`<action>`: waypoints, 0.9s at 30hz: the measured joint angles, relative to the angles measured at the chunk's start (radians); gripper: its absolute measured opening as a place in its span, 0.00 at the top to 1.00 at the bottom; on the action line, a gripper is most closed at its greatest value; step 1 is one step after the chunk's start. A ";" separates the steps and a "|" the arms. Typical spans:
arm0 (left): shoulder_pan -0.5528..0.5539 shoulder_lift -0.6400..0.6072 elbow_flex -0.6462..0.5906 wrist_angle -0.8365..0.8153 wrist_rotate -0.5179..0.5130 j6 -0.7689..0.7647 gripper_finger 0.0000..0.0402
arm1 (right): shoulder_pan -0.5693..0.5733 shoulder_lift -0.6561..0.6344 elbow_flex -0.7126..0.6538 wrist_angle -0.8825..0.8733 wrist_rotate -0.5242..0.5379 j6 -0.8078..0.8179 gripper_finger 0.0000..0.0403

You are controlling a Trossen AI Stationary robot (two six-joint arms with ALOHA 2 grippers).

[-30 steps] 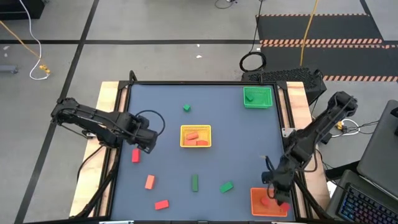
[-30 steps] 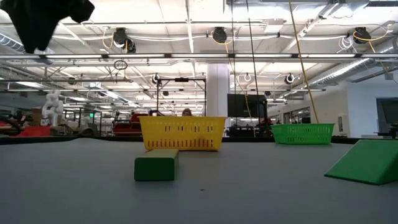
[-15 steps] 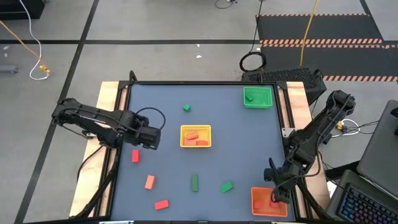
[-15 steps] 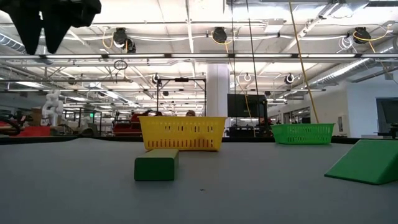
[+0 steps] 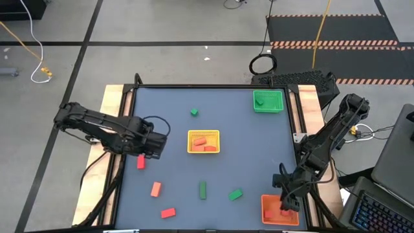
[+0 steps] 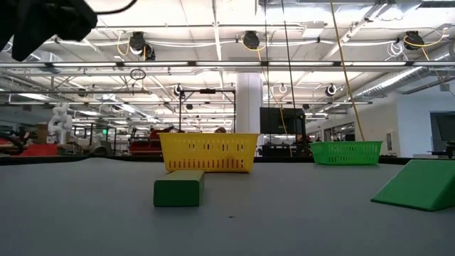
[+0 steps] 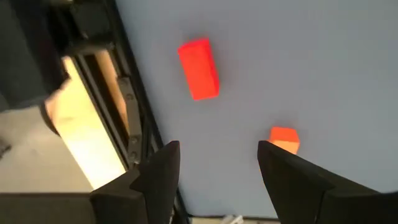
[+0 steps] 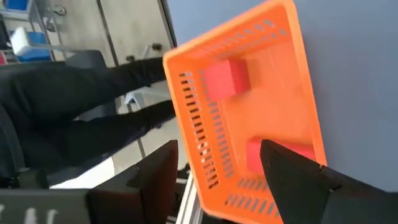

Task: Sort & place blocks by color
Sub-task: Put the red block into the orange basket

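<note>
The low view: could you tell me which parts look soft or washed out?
In the low view, the green block and yellow tray read fairly crisply; the green wedge at the edge is cropped; ceiling lights glare, and the claw up top is a dark silhouette.

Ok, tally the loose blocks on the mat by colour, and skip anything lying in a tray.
Green blocks: 3
Red or orange-red blocks: 3
Total: 6 loose blocks
</note>
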 joint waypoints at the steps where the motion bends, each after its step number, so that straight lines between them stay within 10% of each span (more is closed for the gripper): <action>1: 0.001 -0.001 -0.020 0.027 0.019 0.000 0.46 | 0.000 -0.004 0.000 0.004 0.013 0.000 0.45; 19: 0.059 0.000 -0.331 0.271 0.067 0.042 0.46 | 0.000 -0.306 0.000 0.202 0.590 -0.176 0.45; 27: 0.105 -0.001 -0.418 0.410 0.076 0.055 0.46 | -0.014 -0.354 0.000 0.204 0.653 -0.221 0.45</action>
